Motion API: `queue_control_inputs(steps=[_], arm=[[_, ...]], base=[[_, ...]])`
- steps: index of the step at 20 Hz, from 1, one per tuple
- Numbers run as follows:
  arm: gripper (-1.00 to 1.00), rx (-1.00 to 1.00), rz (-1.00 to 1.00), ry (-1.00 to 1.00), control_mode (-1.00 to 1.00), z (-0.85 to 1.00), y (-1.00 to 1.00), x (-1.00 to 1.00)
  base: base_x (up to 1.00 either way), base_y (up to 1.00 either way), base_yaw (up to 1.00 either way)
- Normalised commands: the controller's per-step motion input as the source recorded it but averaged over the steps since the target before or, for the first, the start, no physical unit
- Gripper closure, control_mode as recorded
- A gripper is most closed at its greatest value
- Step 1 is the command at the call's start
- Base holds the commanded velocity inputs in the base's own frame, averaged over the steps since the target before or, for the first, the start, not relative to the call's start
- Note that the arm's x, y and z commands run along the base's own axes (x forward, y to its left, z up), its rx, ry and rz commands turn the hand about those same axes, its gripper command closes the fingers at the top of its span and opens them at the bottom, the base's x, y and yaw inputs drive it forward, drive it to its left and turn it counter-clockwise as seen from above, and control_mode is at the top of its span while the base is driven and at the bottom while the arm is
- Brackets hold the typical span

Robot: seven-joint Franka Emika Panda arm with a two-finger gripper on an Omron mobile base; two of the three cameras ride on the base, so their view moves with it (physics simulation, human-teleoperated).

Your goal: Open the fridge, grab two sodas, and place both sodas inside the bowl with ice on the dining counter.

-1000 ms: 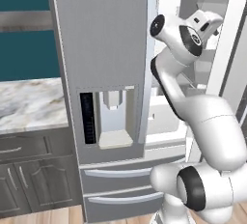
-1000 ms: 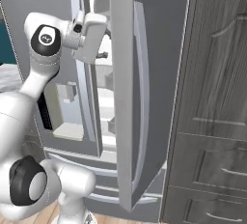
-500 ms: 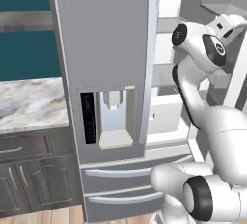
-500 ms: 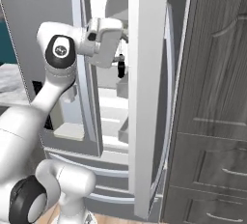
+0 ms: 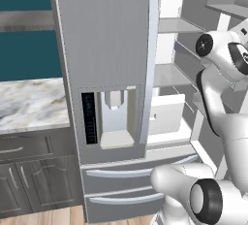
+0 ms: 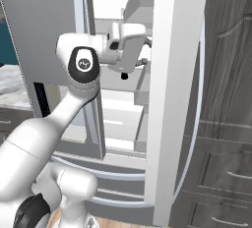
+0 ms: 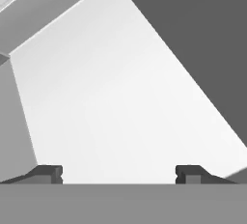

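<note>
The silver-grey fridge (image 5: 106, 40) has its left door, the one with the water dispenser (image 5: 114, 117), closed. Its right door (image 6: 172, 99) stands swung open, edge-on in the right base view. White shelves (image 5: 169, 73) and a white bin (image 5: 167, 115) show inside. My gripper (image 6: 129, 70) is up in the opening at upper-shelf height, left of the open door. In the hand view the gripper (image 7: 119, 174) is open, with nothing between its fingertips (image 7: 48, 172), and faces a plain white surface. The sodas, the bowl and the dining counter are out of view.
A marble top (image 5: 29, 105) over dark grey cabinets (image 5: 29, 170) lies left of the fridge. Tall dark wood-grain cabinets (image 6: 226, 124) stand right of the open door. Two bottom drawers (image 5: 121, 185) are closed below.
The right fridge door has swung wider open. My arm has moved right, and the hand has stayed at the door's inner edge.
</note>
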Motion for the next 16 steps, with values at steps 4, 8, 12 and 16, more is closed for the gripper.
queue_control_inputs(steps=[4, 8, 12, 16], arm=[[-1.00, 0.03, -0.02, 0.09, -1.00, 0.00, -0.69, 0.16], [-1.00, 0.04, 0.00, -0.02, -1.00, -0.05, -0.23, -0.33], [-1.00, 0.11, -0.02, -0.11, -1.00, 0.00, 0.48, -0.65], [-1.00, 0.16, -0.03, -0.09, -1.00, 0.00, 0.71, -0.49]], base=[[0.00, 0.00, 0.00], [0.00, 0.00, 0.00], [0.00, 0.00, 0.00], [0.00, 0.00, 0.00]])
